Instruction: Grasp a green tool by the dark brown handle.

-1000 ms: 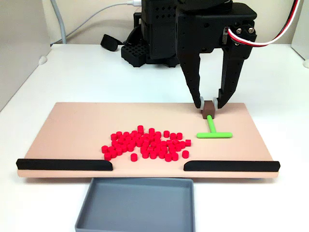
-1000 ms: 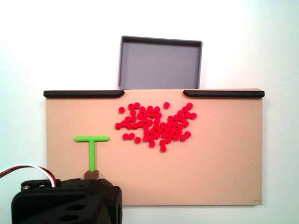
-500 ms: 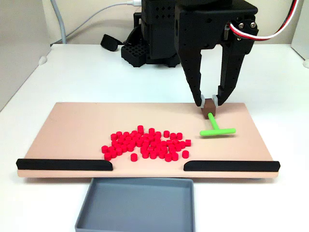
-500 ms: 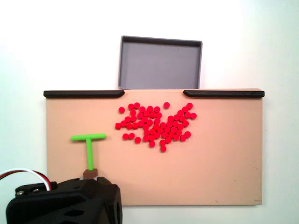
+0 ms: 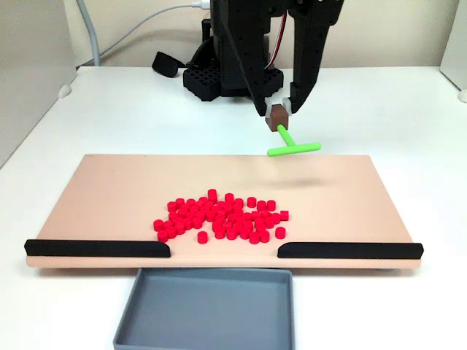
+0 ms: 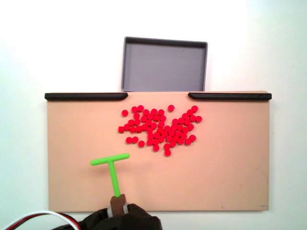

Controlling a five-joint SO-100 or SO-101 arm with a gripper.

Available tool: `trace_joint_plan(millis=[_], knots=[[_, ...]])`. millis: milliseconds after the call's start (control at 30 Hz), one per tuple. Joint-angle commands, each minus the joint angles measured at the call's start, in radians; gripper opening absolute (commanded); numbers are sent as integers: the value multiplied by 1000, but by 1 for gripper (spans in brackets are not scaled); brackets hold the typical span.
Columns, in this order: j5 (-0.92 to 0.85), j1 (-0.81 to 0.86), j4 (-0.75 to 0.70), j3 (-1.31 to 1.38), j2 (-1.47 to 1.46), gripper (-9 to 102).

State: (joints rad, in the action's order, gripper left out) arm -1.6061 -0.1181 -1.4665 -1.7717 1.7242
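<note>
Green tool (image 5: 292,146): T-shaped | dark brown handle (image 5: 277,117) | end effector (image 5: 278,111) clamped on handle

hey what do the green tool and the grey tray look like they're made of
Green tool: likely plastic, matte and uniformly bright, maybe printed. Its dark brown handle, held in the gripper: matte, material unclear. Grey tray: probably matte plastic, thin even walls.
</note>
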Motion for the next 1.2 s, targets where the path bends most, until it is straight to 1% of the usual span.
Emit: trace_joint_plan(millis=[0, 233, 600, 767, 1067, 1167], knots=[[-58, 63, 5, 21, 54, 0], [-160, 181, 5, 23, 92, 0], [-130, 310, 18, 23, 74, 0], [-103, 321, 18, 21, 75, 0], [20, 275, 6, 8, 130, 0], [26, 265, 6, 8, 133, 0]])
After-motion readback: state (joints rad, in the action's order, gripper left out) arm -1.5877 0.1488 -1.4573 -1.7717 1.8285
